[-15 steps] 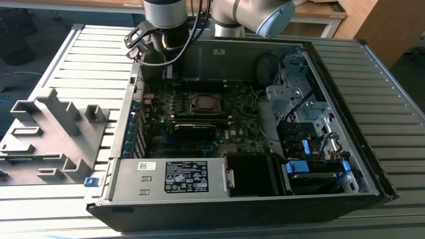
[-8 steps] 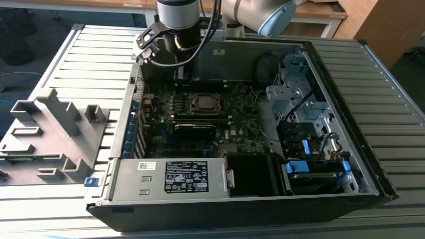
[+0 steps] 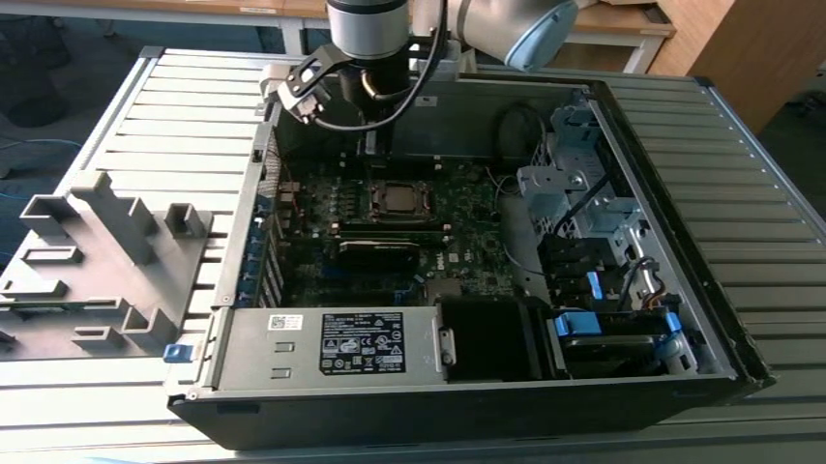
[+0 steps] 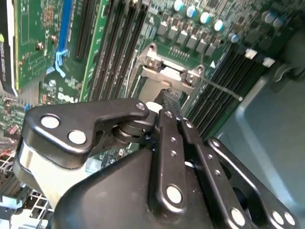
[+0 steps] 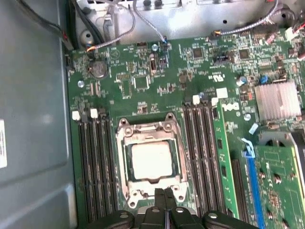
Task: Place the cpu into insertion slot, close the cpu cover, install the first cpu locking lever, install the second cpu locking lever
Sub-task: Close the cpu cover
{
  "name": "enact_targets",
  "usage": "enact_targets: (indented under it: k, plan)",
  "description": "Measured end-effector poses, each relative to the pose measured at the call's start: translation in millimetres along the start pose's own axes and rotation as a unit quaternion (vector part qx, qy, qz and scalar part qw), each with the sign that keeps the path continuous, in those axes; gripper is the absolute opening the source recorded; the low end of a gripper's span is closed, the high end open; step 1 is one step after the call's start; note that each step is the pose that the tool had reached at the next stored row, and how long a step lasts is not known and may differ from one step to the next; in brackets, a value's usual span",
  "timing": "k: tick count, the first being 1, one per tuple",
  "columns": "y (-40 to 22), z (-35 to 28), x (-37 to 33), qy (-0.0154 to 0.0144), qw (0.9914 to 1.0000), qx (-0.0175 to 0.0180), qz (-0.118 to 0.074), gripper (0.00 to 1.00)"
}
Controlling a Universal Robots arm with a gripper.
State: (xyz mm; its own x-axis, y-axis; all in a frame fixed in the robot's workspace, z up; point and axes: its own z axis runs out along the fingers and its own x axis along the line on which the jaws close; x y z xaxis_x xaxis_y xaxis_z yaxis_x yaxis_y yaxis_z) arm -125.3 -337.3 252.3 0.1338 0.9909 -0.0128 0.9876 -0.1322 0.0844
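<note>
The cpu (image 5: 151, 161), a flat square chip with a pale silvery-grey top, lies seated in the slot (image 5: 175, 164), whose dark rim borders it on all sides. The cover (image 5: 147, 136), a thin silvery metal frame with a cut-out middle, lies flat around the chip and leaves its top bare through the opening.

In the exterior view the slot sits in the upper middle of the frame, on the green motherboard (image 3: 478, 242) inside the open case (image 3: 452, 425). The arm (image 3: 374, 29) reaches down from the top edge just above it.

The gripper (image 5: 165, 194) hangs at one edge of the cover, its black fingers (image 5: 160, 198) pressed together and holding nothing. Whether the tips touch the metal cannot be told.

In the second wrist view a thin metal rod (image 4: 221, 89) runs from a corner of the cover out across the neighbouring memory slots (image 5: 95, 162), long black banks that flank the chip on two sides. The case rests on a ribbed grey table (image 3: 116, 126).
</note>
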Motion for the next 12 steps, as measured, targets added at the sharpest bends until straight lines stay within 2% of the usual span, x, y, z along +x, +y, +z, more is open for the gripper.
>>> enact_targets:
  k: [4, 5, 7, 8, 12]
  plan:
    - [0.2, 0.1, 0.0, -0.0001, 1.00000, 0.0001, 0.000, 0.11]
    - [1.4, 0.4, 0.2, -0.0005, 0.99999, 0.0036, 0.000, 0.11]
    - [3.4, 1.0, 0.3, -0.0026, 0.99981, 0.0192, 0.000, 0.11]
    - [3.5, 1.0, 0.3, -0.0029, 0.99977, 0.0215, -0.001, 0.11]
    - [3.6, 1.0, 0.3, -0.0031, 0.99972, 0.0235, -0.001, 0.11]
